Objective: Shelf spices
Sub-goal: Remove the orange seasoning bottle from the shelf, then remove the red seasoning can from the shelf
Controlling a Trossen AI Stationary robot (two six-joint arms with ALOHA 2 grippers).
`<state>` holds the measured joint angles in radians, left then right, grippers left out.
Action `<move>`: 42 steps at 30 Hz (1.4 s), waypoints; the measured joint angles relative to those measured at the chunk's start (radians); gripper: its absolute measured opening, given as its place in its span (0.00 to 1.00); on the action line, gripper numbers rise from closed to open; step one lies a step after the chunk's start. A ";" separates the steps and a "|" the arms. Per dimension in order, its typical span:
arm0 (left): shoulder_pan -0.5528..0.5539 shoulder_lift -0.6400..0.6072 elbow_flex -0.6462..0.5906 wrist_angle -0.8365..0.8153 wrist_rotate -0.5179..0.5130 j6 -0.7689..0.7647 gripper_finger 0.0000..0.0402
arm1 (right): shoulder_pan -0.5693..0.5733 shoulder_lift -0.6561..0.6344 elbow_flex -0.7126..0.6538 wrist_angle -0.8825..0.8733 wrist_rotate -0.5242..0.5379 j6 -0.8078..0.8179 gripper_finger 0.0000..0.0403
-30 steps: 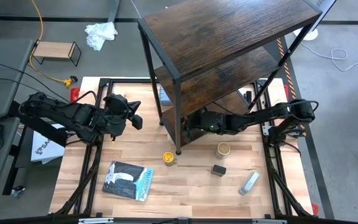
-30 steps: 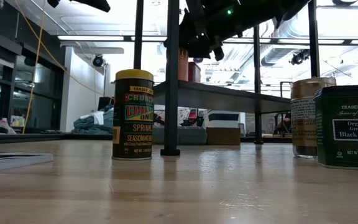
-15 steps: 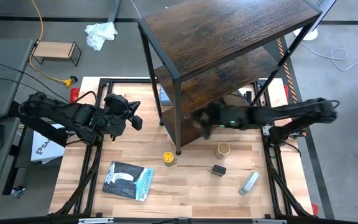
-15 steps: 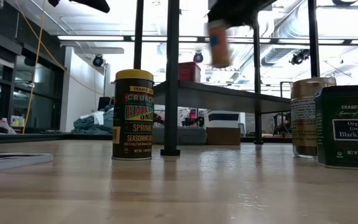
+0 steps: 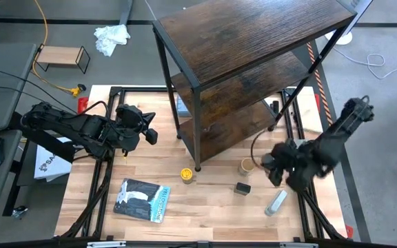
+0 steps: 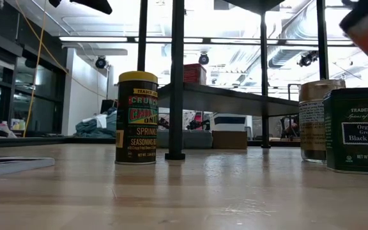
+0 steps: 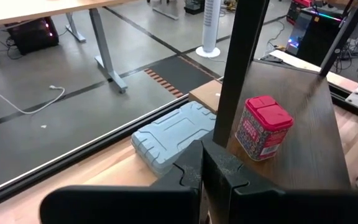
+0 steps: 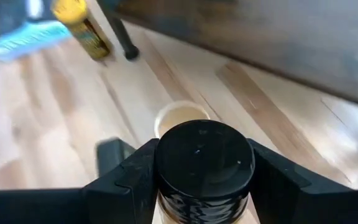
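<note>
Spices: five in view. Three stand on the table near its front-right area: yellow-lidded jar (image 5: 186,175) by the front leg of the shelf (image 5: 247,41), tan-lidded jar (image 5: 247,165) to its right, small black tin (image 5: 242,188) just in front of that. Red tin (image 7: 263,127) sits on the shelf's lowest board near a black post. The fifth, a black-capped jar (image 8: 202,168), is clamped in the right pincer (image 5: 276,169), fingers closed against both sides of it, held in the air above the tan-lidded jar, off the shelf, over the right part of the table.

Left pincer (image 5: 147,128) hangs over the left side of the table, fingers pressed together, nothing in them.

Also one each: grey-white tube (image 5: 276,202) near the front-right corner, flat packet (image 5: 142,200) near the front-left, light blue case (image 7: 173,134) beside the shelf post.
</note>
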<state>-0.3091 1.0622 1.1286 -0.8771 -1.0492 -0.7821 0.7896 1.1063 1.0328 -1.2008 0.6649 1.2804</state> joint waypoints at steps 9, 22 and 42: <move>0.003 0.000 0.000 -0.002 0.000 0.000 0.00 | 0.102 0.254 -0.153 0.018 0.134 0.565 0.47; 0.003 0.000 0.000 0.002 0.045 -0.022 0.00 | -0.015 0.301 -0.250 0.237 0.231 0.479 0.63; 0.003 0.000 0.000 0.004 0.076 -0.028 0.00 | -0.209 -0.022 -0.118 0.162 0.257 -0.052 0.90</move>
<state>-0.3061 1.0618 1.1286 -0.8730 -0.9730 -0.8101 0.5807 1.0840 0.9144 -1.0388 0.9217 1.2288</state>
